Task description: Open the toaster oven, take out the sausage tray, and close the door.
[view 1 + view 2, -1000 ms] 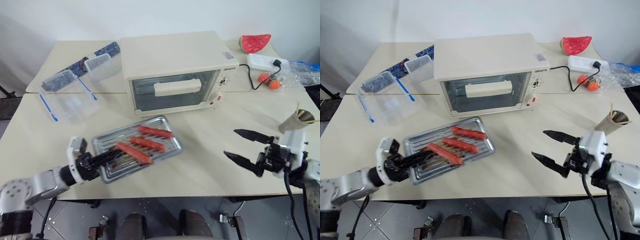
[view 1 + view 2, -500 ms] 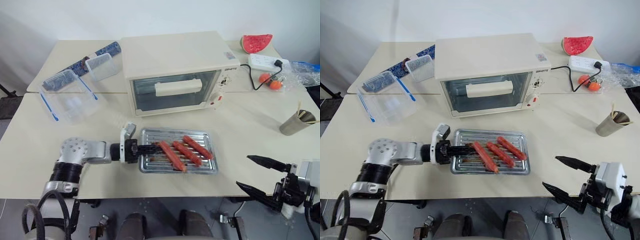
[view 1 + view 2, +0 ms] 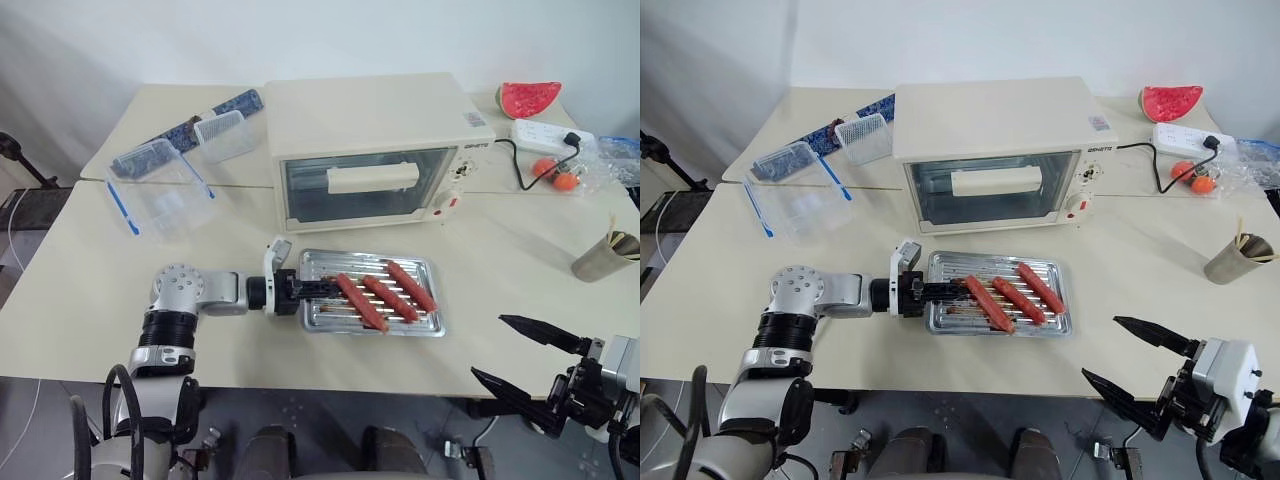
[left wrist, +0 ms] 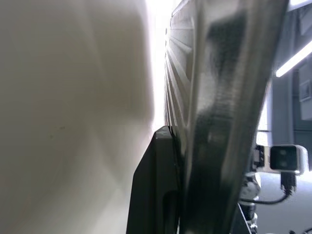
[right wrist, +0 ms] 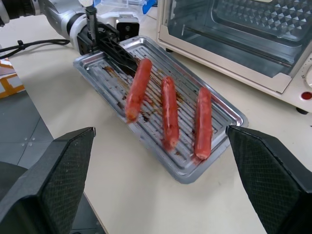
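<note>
1. Fingers of the left gripper are pinched shut on the near-left short rim of the tray — one finger lies over the ridged base, reaching toward the nearest sausage; in the left wrist view a black finger presses flat against the metal edge.
2. Fingers of the right gripper stand wide apart and hold nothing; they hang near the front edge of the counter, well apart from the tray, with nothing between the two black tips.
3. Tray is held just above the counter just in front of the oven, its long axis running left to right, roughly parallel with the oven's front, the gripped short end toward the left arm.
4. Sausages — three of them — lie side by side across the ridges, each slanting from far-left to near-right, none touching another.
5. Door is closed, its cream bar handle level across the glass.
6. Clear plastic containers sit to the left of the oven, well away from the tray.
</note>
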Robot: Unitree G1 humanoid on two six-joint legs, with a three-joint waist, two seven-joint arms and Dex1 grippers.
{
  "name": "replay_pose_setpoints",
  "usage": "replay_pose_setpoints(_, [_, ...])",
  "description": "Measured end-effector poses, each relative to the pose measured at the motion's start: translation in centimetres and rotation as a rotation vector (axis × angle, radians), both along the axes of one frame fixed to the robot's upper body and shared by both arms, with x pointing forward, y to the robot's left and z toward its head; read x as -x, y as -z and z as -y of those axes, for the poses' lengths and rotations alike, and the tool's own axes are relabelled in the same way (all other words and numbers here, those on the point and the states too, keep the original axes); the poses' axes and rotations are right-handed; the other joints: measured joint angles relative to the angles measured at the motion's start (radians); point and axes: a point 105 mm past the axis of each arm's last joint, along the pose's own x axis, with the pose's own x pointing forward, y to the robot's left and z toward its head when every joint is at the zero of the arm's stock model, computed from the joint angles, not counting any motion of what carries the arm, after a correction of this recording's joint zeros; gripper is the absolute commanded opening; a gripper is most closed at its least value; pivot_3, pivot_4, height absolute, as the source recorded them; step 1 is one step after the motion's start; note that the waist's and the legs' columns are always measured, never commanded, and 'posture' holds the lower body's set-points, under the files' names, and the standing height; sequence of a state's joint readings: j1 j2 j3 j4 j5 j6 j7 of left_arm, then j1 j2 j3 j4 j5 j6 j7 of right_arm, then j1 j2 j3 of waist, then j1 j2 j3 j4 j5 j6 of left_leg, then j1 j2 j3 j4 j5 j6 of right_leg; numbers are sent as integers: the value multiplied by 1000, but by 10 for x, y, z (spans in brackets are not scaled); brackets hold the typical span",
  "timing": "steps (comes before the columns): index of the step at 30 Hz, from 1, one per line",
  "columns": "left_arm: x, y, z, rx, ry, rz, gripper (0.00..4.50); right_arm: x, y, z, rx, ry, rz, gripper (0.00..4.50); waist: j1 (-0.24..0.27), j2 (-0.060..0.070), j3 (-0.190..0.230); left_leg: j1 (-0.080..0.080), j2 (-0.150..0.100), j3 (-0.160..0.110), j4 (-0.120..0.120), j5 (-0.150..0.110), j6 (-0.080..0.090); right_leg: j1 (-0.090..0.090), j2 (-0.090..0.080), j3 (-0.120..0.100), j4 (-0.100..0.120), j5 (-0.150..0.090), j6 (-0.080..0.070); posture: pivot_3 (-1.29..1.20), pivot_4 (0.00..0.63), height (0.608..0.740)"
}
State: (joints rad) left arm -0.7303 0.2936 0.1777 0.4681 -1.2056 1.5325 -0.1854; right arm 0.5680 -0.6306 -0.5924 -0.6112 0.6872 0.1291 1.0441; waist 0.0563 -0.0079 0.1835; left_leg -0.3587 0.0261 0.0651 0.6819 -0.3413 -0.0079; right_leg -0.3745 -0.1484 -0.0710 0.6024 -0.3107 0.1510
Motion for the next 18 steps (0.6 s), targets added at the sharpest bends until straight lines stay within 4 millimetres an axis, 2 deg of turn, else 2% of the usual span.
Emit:
replay_pose_setpoints(9, [6,1,0,-79,27,29,0,-1,-3,-2,2,12,17,4476,-5,-1,0,0,0,0,-2,-1,-1,-1,1,0,-2,0,0,0,150,740])
replay_pose_setpoints(12, [6,4,0,-107,10,40,632,-1,-3,-2,0,12,17,4500,-6,-1,0,-1,0,0,-2,-1,-1,-1,1,0,-3,0,0,0,150,740])
replay_pose_setpoints(15, [4,11,-4,-170,-21,49,1441,-1,-3,-4,2,8,20,4500,-8,-1,0,0,1,0,-3,-1,-1,-1,1,0,-3,0,0,0,150,740])
replay_pose_setpoints(18, [4,10,-5,-151,-35,52,2231,-2,-3,-4,6,7,23,4500,-12,-1,0,0,1,1,-3,-1,-1,-1,1,0,-3,0,0,0,150,740])
